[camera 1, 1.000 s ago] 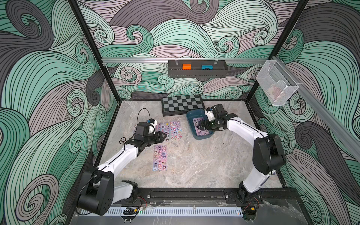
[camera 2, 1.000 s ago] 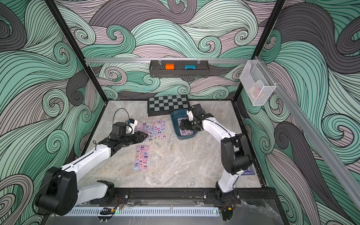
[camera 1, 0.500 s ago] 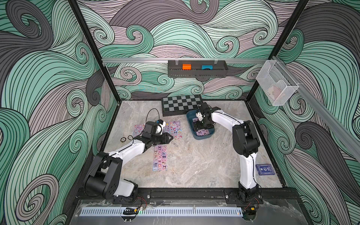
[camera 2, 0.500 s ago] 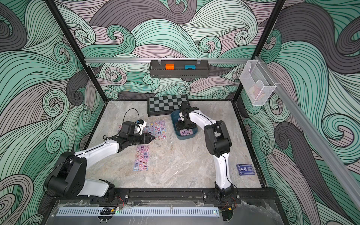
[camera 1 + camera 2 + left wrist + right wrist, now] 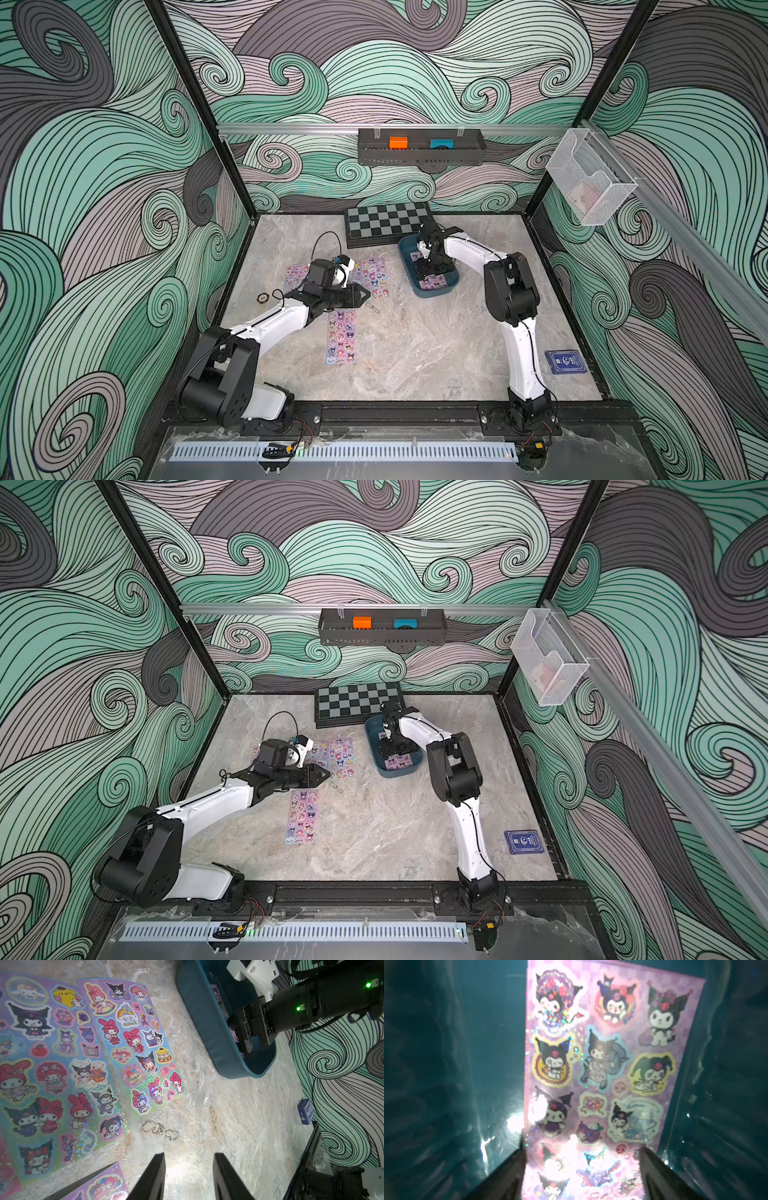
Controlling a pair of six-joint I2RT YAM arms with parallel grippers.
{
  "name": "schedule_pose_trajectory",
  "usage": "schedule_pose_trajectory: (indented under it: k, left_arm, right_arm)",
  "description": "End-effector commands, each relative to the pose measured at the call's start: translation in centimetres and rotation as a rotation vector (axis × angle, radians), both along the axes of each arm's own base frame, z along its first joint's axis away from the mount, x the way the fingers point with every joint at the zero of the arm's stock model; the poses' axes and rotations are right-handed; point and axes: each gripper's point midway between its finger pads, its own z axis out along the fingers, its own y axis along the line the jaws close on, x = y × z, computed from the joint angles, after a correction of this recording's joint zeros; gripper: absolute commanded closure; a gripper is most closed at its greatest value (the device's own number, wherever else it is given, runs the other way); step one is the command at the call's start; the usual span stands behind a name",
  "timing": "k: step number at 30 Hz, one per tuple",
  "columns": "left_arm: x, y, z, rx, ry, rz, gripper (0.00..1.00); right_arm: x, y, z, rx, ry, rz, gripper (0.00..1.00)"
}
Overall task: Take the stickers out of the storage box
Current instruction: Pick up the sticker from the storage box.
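1. Teal storage box (image 5: pixel 446 1064) walls fill the right wrist view, one sticker sheet (image 5: pixel 602 1064) flat inside; both top views mostly hide it.
2. Right claw (image 5: pixel 582 1151): jaws wide, straddling that sheet, unclamped.
3. Left claw (image 5: pixel 189 1155): part-open, empty, beside stickers (image 5: pixel 135 1043) on the table (image 5: pixel 228 1115).

- tabletop (image 5: pixel 415 374): grey marble-look slab, and everything I list below lies flat on it.
- chessboard (image 5: pixel 386 220): against the back edge.
- storage box (image 5: pixel 434 292): teal tub just in front of the chessboard's right end; from here I can't tell whether they touch.
- stickers (image 5: pixel 341 343): one sheet alone mid-table, with others side by side behind it, left of the tub.
- card box (image 5: pixel 567 362): dark blue, near the right front corner, well apart.
- round token (image 5: pixel 262 297): small, by the left edge.
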Motion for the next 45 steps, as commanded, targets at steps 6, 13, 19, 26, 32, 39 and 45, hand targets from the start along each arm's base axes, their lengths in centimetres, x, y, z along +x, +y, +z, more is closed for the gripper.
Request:
schedule_pose_trajectory:
  k: [6,13,19,26,32,39,45]
  left_arm:
    - [0.0,-0.7,0.9,-0.009,-0.025,-0.039,0.57]
    - [0.0,-0.7,0.9,-0.008,-0.024,-0.043,0.57]
    - [0.1,-0.7,0.6,0.003,-0.019,-0.042,0.57]
    - [0.0,-0.8,0.5,0.003,-0.019,-0.048,0.57]
    - [-0.1,-0.9,0.6,0.006,-0.021,-0.051,0.57]
    - [-0.1,-1.0,0.6,0.005,-0.021,-0.053,0.57]
    - [-0.1,-0.9,0.7,0.009,-0.026,-0.05,0.57]
  right_arm:
    - [-0.9,-1.7,-0.9,-0.074,0.023,-0.007,0.45]
    - [-0.6,-1.3,0.5,-0.047,-0.007,-0.005,0.53]
    - [-0.2,-0.7,2.4,-0.006,-0.043,-0.006,0.56]
    - [-0.3,-0.3,5.2,0.046,-0.101,-0.01,0.63]
    - [-0.5,-0.1,6.9,0.089,-0.122,-0.016,0.63]
    - [-0.6,0.1,8.2,0.135,-0.137,-0.024,0.67]
    - [-1.4,0.1,9.4,0.165,-0.17,-0.027,0.71]
